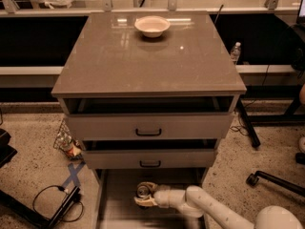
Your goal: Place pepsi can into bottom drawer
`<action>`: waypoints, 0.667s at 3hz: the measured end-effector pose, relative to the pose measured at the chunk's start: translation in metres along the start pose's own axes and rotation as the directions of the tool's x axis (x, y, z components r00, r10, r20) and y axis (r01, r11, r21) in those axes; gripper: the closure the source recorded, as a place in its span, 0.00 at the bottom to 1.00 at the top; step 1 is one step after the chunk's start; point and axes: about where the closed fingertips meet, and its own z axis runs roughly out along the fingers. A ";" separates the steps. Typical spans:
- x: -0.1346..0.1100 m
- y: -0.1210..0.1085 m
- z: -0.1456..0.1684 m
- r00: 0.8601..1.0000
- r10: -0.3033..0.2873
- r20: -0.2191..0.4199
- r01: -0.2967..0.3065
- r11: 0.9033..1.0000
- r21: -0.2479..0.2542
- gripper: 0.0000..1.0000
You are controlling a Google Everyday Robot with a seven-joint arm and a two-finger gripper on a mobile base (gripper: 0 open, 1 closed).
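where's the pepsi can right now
Low in the camera view, near centre: the pepsi can is held upright in the claw, over the open bottom drawer, just below the middle drawer front.

We see a warm, dim scene lit from above: the cabinet top (147, 66) carries pale glare streaks beside the white bowl (152, 26), which throws a soft shadow toward us. Under the overhang the drawer gaps go black. The gripper (141, 195), clasping the pepsi can (142, 190) low in the bottom drawer (114, 209), lies in murky shade, and only its lower finger catches light.
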 end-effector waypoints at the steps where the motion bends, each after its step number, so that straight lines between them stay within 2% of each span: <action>1: 0.026 0.006 0.016 1.000 0.006 0.017 -0.006 1.000 -0.016 1.00; 2: 0.048 0.013 0.033 1.000 -0.003 0.021 0.004 0.999 -0.032 1.00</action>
